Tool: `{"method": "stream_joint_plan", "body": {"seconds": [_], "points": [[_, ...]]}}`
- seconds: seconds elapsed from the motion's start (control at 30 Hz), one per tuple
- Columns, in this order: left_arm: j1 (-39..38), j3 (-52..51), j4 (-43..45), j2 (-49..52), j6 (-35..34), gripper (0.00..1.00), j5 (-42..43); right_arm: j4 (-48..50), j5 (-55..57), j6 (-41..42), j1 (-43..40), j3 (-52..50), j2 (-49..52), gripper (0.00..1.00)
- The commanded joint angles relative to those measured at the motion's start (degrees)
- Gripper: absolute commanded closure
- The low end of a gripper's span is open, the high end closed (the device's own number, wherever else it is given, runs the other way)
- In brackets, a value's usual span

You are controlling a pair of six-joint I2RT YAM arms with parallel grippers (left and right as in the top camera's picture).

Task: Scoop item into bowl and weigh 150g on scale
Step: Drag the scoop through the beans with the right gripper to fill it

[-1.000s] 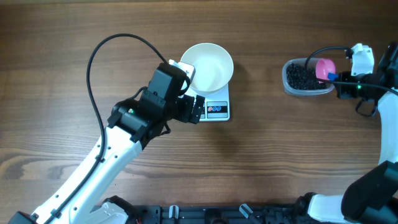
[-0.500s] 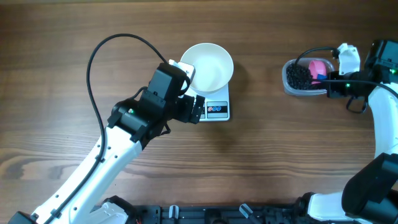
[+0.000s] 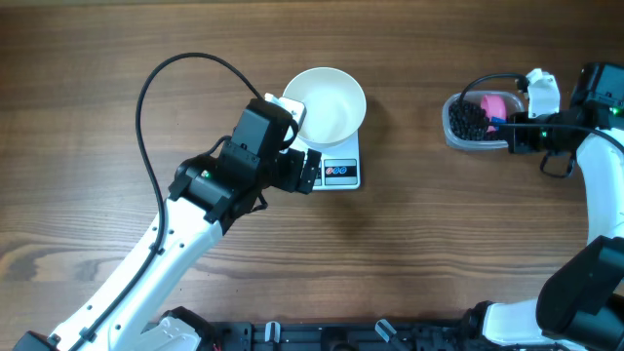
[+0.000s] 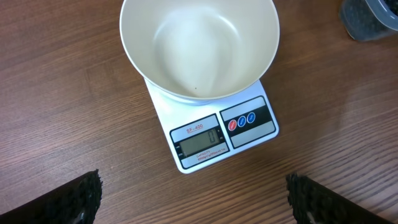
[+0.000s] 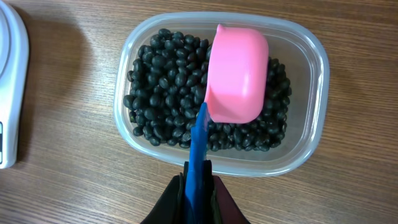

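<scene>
While the right gripper [image 5: 198, 182] is clamped shut on the blue handle [image 5: 199, 140] of a pink scoop [image 5: 237, 73], the scoop's cup sits down in the beans [image 5: 163, 81] inside a clear plastic tub [image 5: 314, 68]. Only the smooth outside of the cup faces the wrist camera, so I can't tell what is in it. Beans fill the tub floor as a loose dark layer, thicker on the left side in the wrist view. The cup touches the beans toward the middle-right of the tub. The tub stands on the wooden table [image 3: 409, 253] at the right side, well apart from the scale [image 3: 339, 172].

The left gripper [image 4: 196, 193] is spread wide, gripping nothing; both fingertips [image 4: 84, 198] show only at the bottom corners of the wrist view. It hangs over the table just in front of the scale, touching neither scale nor bowl.

The white bowl [image 4: 199, 46] sits upright on the scale platform, overhanging its back and sides, its inside bare white. Scale display [image 4: 198, 142] and three round buttons [image 4: 241, 121] stay uncovered at the front edge. The display shows what looks like a single 0. In the overhead view the left arm [image 3: 210, 185] reaches in from the lower left, and the right arm [image 3: 606, 166] comes in along the right edge.
</scene>
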Motion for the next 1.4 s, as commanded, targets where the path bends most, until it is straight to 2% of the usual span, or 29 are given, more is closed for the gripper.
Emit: {"method": "stream_joint_plan", "body": {"seconds": [0.0,0.4,0.57,0.7,1.37], "points": [[0.09,0.81,0.15,0.44,1.33,0.0,0.48,-0.33,-5.95,-0.33,0.5,-0.81,1.22,0.96],[0.09,0.81,0.15,0.44,1.31,0.0,0.48,-2.29,-6.64,-1.53,0.26,-0.81,1.25,0.96],[0.11,0.81,0.15,0.44,1.31,0.0,0.48,-3.06,-13.55,-1.55,-3.82,-0.81,1.25,0.96],[0.11,0.81,0.15,0.44,1.31,0.0,0.48,-4.35,-14.64,-1.62,-5.88,-1.05,1.36,0.96],[0.09,0.81,0.15,0.44,1.33,0.0,0.48,-0.33,-21.05,2.05,-5.92,-3.58,1.62,0.96]]}}
